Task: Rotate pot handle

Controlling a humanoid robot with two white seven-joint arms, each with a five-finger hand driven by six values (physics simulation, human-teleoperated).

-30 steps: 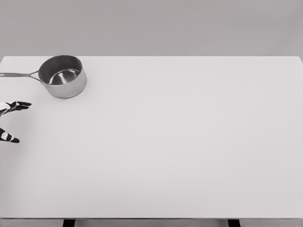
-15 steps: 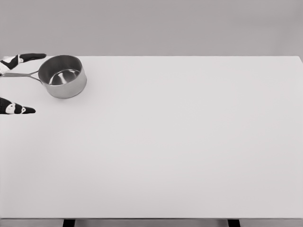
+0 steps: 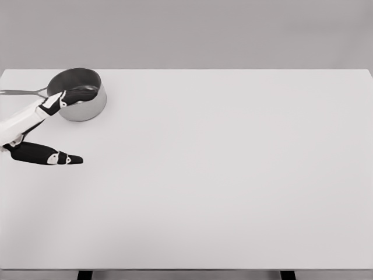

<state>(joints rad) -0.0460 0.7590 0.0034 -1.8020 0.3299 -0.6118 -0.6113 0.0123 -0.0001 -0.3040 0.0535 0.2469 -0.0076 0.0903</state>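
Observation:
A steel pot stands at the far left of the white table, near the back edge. Its thin handle points left toward the picture's edge. My left hand comes in from the left edge with its fingers spread wide. One finger lies across the front of the pot's rim and wall. The thumb stretches out low over the table, well in front of the pot. Nothing is grasped. The right arm does not show.
The grey wall runs behind the table's back edge. Two dark table legs show under the front edge.
My left hand has come further into view, moving right and toward the pot. A finger that was behind the handle now lies over the pot's front. The pot has not moved.

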